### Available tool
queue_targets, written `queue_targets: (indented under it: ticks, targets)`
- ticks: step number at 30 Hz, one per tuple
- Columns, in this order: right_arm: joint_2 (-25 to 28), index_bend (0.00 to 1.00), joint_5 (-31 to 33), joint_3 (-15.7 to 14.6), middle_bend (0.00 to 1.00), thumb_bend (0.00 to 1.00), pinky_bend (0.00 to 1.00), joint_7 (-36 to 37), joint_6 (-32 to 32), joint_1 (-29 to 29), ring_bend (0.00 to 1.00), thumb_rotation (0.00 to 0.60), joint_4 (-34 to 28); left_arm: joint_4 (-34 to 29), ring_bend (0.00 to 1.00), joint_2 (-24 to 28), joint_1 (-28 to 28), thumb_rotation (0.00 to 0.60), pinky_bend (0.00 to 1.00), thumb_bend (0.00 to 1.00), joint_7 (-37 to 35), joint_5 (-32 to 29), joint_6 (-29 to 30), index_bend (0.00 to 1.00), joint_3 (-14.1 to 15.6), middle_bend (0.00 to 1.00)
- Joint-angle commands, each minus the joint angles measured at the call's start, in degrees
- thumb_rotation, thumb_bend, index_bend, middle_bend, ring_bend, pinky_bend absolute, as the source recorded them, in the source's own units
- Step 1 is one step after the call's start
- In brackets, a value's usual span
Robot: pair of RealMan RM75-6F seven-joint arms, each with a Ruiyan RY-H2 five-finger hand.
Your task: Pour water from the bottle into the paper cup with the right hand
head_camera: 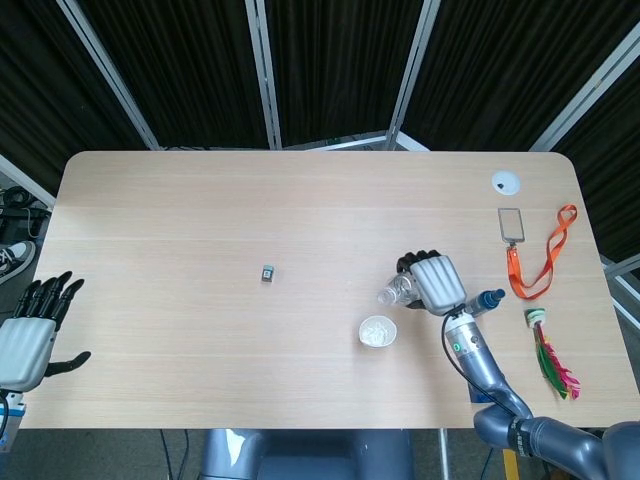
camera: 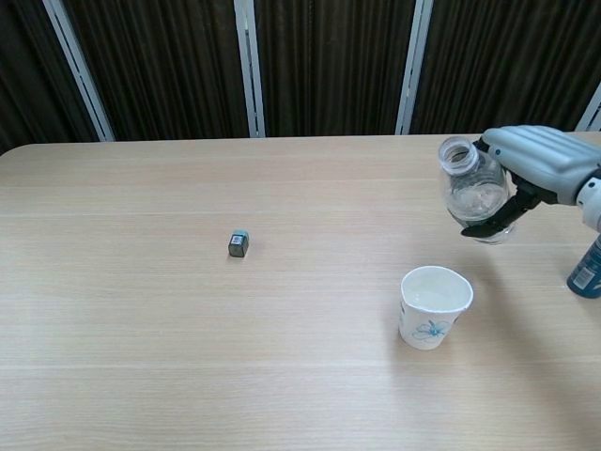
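A: Head view: right hand [head_camera: 432, 283] has its fingers clamped on the bottle [head_camera: 397, 291], beside the cup [head_camera: 377, 331] on the worktop [head_camera: 200, 220].

B: Chest view: bottle still tilted, cup looks filled. Pour seems done; left hand [head_camera: 25, 335] idle, fingers apart.

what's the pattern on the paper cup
White with a small blue flower print on the cup; it shows best in the chest view.

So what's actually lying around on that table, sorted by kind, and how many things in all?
Bottles: 2, clear bottle held by the right hand, blue bottle
Paper cups: 1, paper cup
Small grey blocks: 1, small block
White discs: 1, white disc
Lanyards with card: 1, orange lanyard
Feathered toys: 1, feathered toy
Total: 7
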Motion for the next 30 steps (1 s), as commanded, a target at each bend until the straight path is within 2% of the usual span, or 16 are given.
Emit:
queue_targets:
  ticks: [1, 8, 15, 21, 30]
  targets:
    - [1.2, 0.54, 3.2, 1.4, 0.57, 0.53, 0.46, 6.8, -3.4, -0.2, 0.52, 0.600, -2.6, 0.0, 0.00, 0.0, 0.0, 0.600, 0.00, 0.00, 0.1, 0.0, 0.0, 0.06, 0.0, 0.00]
    - [0.5, 0.54, 5.9, 2.9, 0.57, 0.53, 0.46, 20.3, -8.5, 0.3, 0.52, 0.600, -1.8, 0.1, 0.00, 0.0, -0.2, 0.600, 0.00, 0.00, -0.1, -0.4, -0.5, 0.06, -0.1, 0.00]
    - [-1.2, 0.54, 7.2, 4.1, 0.57, 0.53, 0.46, 30.6, -12.0, 0.9, 0.52, 0.600, 1.2, 0.3, 0.00, -0.1, -0.5, 0.600, 0.00, 0.00, 0.0, -1.1, -1.1, 0.06, -0.2, 0.00]
    - [-3.5, 0.54, 4.8, 3.7, 0.57, 0.54, 0.46, 37.9, -11.8, 1.4, 0.52, 0.600, 6.0, 0.3, 0.00, -0.3, -0.7, 0.600, 0.00, 0.00, 0.3, -1.7, -1.6, 0.06, -0.4, 0.00]
    - [-6.6, 0.53, 2.1, 2.6, 0.57, 0.53, 0.46, 45.3, -10.5, 1.7, 0.50, 0.600, 11.9, 0.3, 0.00, -0.2, -0.8, 0.600, 0.00, 0.00, 0.2, -2.0, -1.7, 0.06, -0.4, 0.00]
